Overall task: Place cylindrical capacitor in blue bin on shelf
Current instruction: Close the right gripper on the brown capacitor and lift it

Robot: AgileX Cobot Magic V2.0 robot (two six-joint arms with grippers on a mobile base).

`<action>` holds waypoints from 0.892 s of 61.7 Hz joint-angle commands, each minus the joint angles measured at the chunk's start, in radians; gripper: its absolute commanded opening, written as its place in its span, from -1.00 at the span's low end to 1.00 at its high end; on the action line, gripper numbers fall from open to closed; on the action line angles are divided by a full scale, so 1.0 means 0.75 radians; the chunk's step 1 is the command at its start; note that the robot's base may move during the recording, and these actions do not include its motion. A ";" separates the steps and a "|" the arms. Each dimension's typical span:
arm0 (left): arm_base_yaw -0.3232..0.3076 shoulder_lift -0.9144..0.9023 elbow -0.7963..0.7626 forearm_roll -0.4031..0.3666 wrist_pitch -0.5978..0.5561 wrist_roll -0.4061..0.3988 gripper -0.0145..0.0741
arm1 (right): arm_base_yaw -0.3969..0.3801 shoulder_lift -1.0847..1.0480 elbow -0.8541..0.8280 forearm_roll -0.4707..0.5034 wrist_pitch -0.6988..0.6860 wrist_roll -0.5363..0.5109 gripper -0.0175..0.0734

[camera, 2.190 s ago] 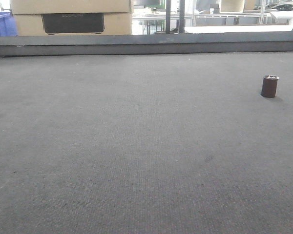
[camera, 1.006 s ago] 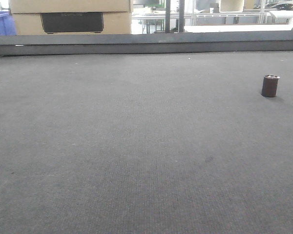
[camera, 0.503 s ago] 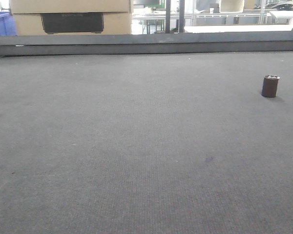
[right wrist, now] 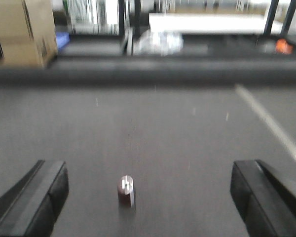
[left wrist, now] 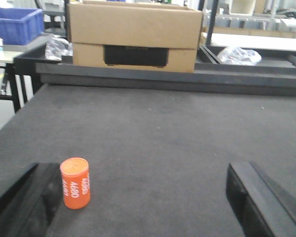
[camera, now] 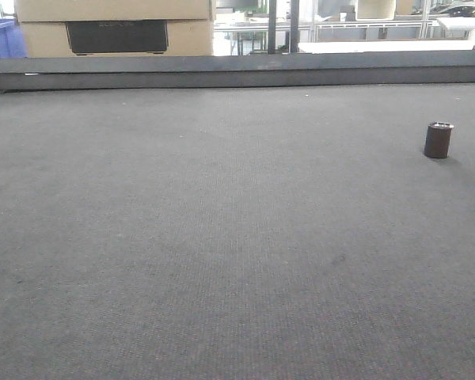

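The cylindrical capacitor [camera: 438,140], a squat dark cylinder with a pale top, stands upright on the dark mat at the right of the front view. In the blurred right wrist view the capacitor [right wrist: 126,191] stands between the wide-apart fingers of my open right gripper [right wrist: 148,200], a little left of centre, touching neither. My left gripper [left wrist: 140,200] is open over bare mat. An orange cylinder [left wrist: 75,182] with white print stands just inside its left finger [left wrist: 24,202]. The shelf is out of view. A blue crate [left wrist: 15,24] sits beyond the table at far left; I cannot tell whether it is the blue bin.
A raised dark rail [camera: 237,73] runs along the mat's far edge. Behind it sits a cardboard box [left wrist: 133,35] with a dark handle slot. Crumpled plastic bags [left wrist: 239,55] lie on the surface beyond. The table's left edge [left wrist: 12,123] drops off to the floor.
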 commanded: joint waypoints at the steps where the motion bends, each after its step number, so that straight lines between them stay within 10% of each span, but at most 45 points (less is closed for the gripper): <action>1: -0.013 0.015 -0.009 -0.015 -0.013 -0.004 0.69 | 0.017 0.086 0.087 -0.001 -0.088 -0.002 0.64; 32: -0.013 0.018 -0.009 -0.017 -0.004 -0.004 0.69 | 0.093 0.877 0.421 -0.032 -1.431 -0.002 0.64; 55: -0.013 0.018 -0.009 -0.017 -0.004 -0.004 0.69 | 0.093 1.396 0.069 -0.042 -1.547 -0.002 0.64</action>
